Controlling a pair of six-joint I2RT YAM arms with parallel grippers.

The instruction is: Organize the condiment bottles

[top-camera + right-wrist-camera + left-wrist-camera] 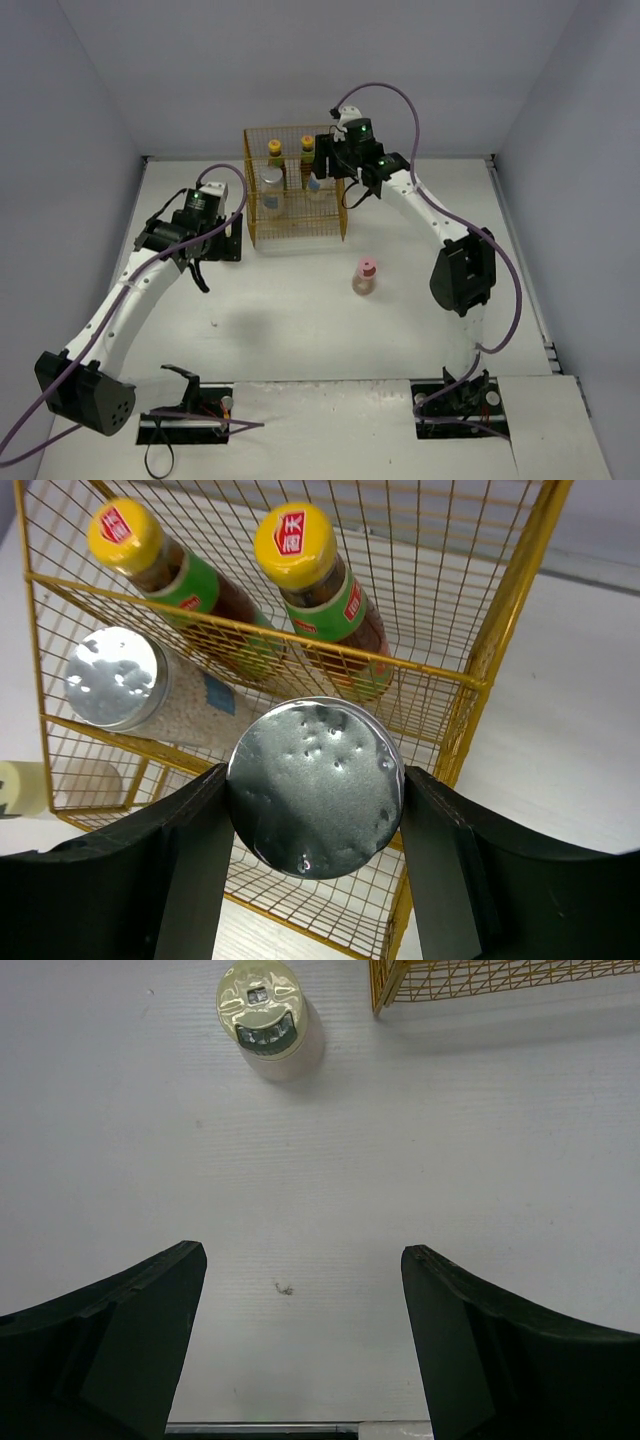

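Pinches a silver-lidded jar (312, 780) in the right gripper (315, 815) at the yellow wire rack's (505, 620) front, beside three racked bottles (300, 560). Leaves pink-capped bottle (366, 276) and yellow-green-capped bottle (264, 1015) on the table (300, 325), left gripper (305, 1335) spread, empty.

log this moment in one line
right gripper: shut on silver-lidded jar at rack | left gripper: open, empty | pink-capped bottle: on table
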